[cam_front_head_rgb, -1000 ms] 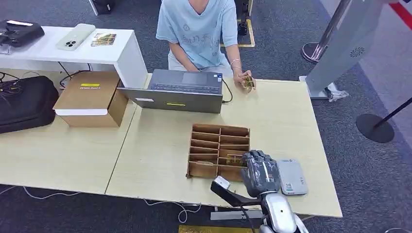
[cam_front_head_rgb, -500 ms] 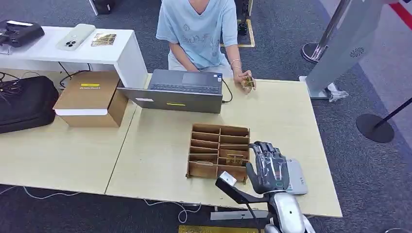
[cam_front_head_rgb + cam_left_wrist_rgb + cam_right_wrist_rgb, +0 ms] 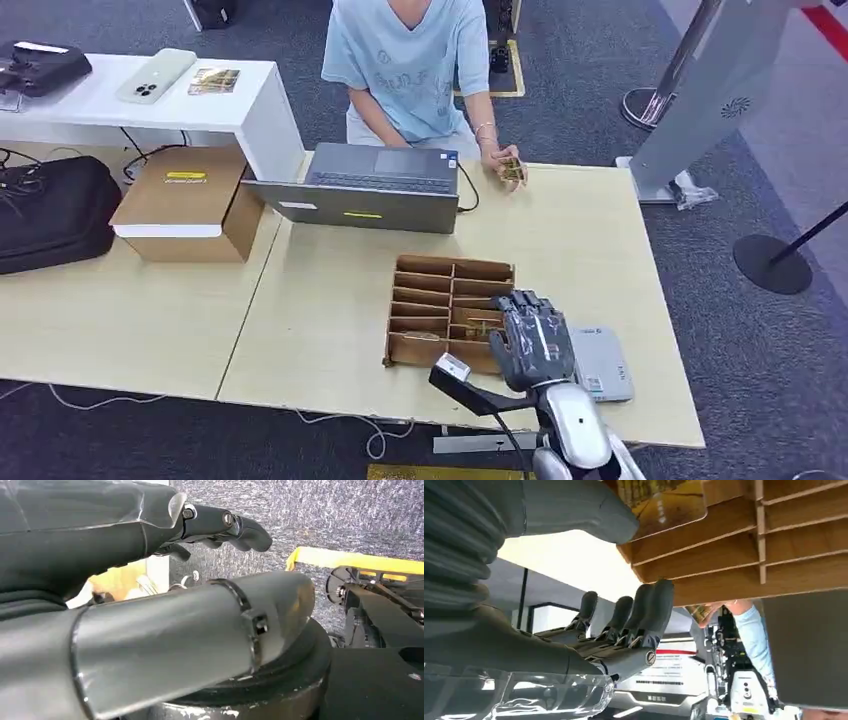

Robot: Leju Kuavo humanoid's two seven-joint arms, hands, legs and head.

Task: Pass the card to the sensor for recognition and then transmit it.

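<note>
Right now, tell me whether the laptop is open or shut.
Open: the laptop shows its keyboard facing the person, its screen's back facing the robot.

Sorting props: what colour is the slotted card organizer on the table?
Brown wooden slotted card organizer, clearest in the head view.

The robot's grey right hand (image 3: 533,338) is back toward the brown slotted wooden card organizer (image 3: 449,312), after swinging half a second ago over the flat grey card sensor (image 3: 600,364). It now sits over the organizer's right edge, farther from the robot than a second ago, leaving more of the sensor's top uncovered.
</note>
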